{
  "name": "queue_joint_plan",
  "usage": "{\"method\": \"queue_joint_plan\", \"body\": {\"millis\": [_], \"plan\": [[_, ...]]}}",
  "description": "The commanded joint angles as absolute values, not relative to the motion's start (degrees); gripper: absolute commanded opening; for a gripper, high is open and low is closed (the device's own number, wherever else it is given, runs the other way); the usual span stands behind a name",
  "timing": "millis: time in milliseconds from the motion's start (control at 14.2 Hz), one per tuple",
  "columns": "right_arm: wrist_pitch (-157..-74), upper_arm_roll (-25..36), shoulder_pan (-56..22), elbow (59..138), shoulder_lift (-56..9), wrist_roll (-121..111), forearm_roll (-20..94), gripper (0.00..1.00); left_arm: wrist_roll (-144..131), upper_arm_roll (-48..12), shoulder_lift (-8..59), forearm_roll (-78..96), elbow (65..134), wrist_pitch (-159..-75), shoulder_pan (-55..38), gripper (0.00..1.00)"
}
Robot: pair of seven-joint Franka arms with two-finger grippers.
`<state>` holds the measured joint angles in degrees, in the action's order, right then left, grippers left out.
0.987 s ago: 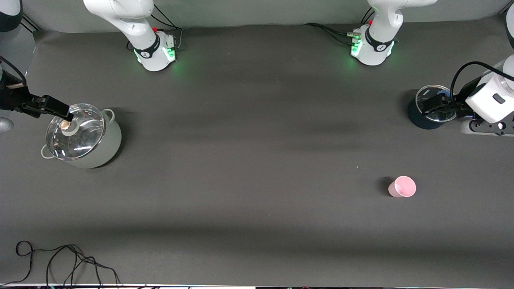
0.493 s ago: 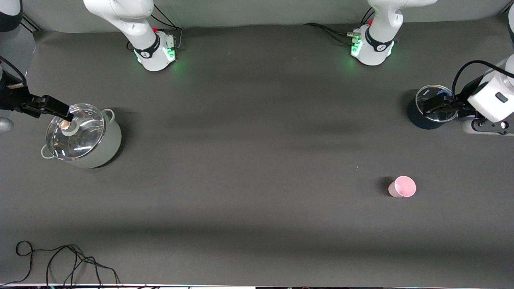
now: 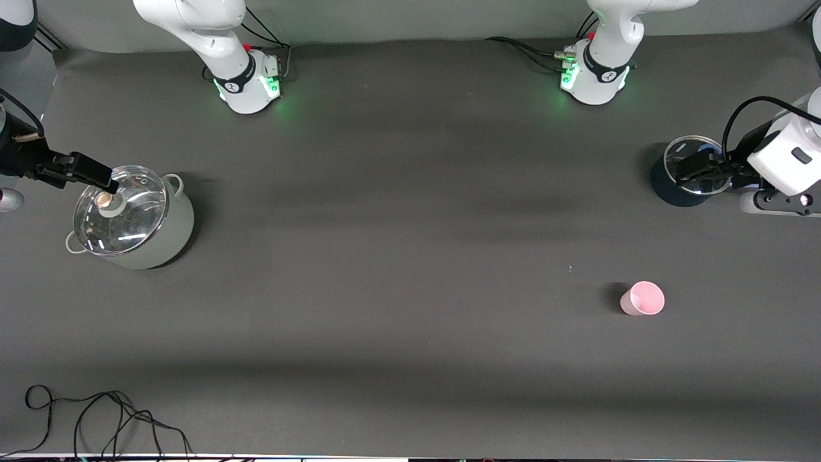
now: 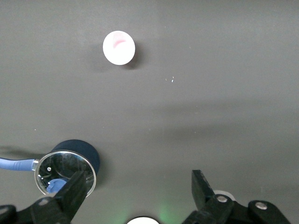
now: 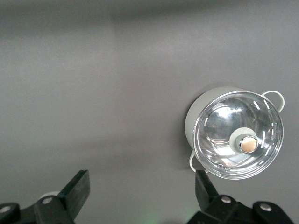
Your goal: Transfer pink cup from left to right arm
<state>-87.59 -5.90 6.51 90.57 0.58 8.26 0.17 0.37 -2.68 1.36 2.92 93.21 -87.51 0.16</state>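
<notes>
The pink cup (image 3: 642, 299) stands upright and alone on the dark table toward the left arm's end, nearer to the front camera than the dark pot. It also shows in the left wrist view (image 4: 119, 47), well away from the jaws. My left gripper (image 3: 696, 168) (image 4: 139, 186) is open and empty, up over the dark pot with a glass lid (image 3: 667, 186) (image 4: 70, 163). My right gripper (image 3: 106, 184) (image 5: 141, 186) is open and empty, up over the edge of the white pot's glass lid (image 3: 125, 212) at the right arm's end.
The white pot (image 5: 198, 116) with two loop handles carries a glass lid with a knob (image 5: 247, 143). Loose black cables (image 3: 96, 417) lie at the near corner at the right arm's end. The two arm bases (image 3: 247, 80) (image 3: 593, 77) stand at the table's back edge.
The left arm's wrist has not moved. The cup, both pots and the right arm have not moved.
</notes>
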Motion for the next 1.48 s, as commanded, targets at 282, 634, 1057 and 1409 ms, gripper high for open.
{"method": "queue_joint_plan", "body": {"millis": [282,634,1057,1409], "plan": [[-86.75,-5.80,6.59,89.56,0.09,7.30,0.18,1.00,8.15,-1.93,3.16,3.25,92.20,-90.87,4.91,1.00],[-86.75,-5.80,6.68,89.56,0.09,7.12,0.18,1.00,15.03,-2.02,6.32,3.34,92.02,-96.40,10.71,1.00],[-86.75,-5.71,6.77,89.56,0.09,7.03,0.18,1.00,25.19,-2.02,11.15,7.72,90.09,-100.90,16.51,1.00],[-86.66,-5.19,6.51,89.56,0.09,7.03,0.18,1.00,35.94,-2.02,16.42,10.02,87.64,-101.16,17.32,1.00]]}}
